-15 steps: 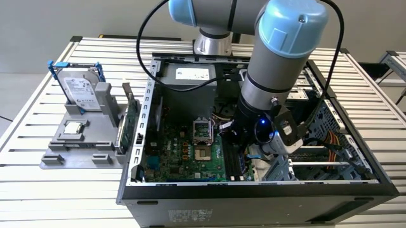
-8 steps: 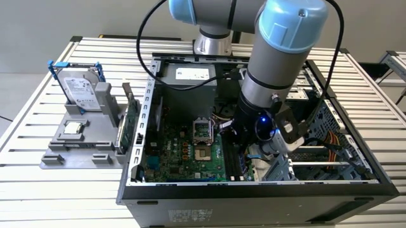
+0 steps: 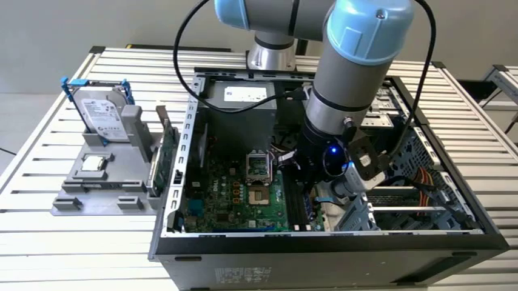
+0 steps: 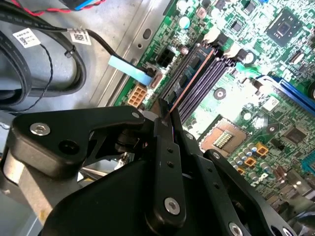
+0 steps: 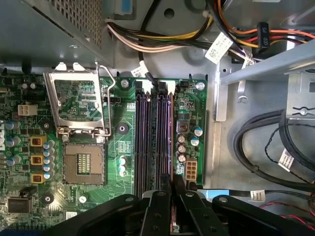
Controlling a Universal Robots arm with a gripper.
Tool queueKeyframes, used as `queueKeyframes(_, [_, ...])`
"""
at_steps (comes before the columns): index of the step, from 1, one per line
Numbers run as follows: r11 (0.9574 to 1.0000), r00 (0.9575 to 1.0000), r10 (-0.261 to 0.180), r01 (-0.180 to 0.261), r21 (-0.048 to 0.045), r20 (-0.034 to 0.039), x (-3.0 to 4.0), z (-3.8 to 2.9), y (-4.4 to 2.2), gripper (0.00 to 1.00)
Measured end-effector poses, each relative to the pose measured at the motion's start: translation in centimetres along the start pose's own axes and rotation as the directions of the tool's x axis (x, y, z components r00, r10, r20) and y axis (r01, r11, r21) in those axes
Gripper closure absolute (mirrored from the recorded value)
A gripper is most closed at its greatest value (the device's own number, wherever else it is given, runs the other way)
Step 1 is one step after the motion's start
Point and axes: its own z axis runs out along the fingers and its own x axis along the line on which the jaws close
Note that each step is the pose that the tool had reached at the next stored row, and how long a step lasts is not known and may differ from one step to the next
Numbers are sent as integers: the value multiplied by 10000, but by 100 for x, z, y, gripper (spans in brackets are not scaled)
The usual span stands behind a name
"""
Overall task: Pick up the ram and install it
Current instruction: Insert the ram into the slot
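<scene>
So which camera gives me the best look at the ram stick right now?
The second wrist view: the ram shows as a thin strip running from the gripper into the memory slots. The first wrist view shows just its end between the fingers. In the exterior view the arm covers part of the ram.

Green motherboard (image 5: 123,142), black claw (image 4: 170,118), seemingly copper-edged ram (image 4: 189,78)

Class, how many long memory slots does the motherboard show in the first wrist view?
4: first slot, second slot, third slot, fourth slot, side by side beside the processor socket; the gripper, holding the ram, hides one end of each.
</scene>
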Motion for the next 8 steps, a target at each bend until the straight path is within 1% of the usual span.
queueKeyframes(3, [10000, 10000, 61, -61, -2, 19, 11, 11, 1, 100])
queueKeyframes(8, [9999, 9999, 118, -118, -1, 25, 11, 32, 2, 100])
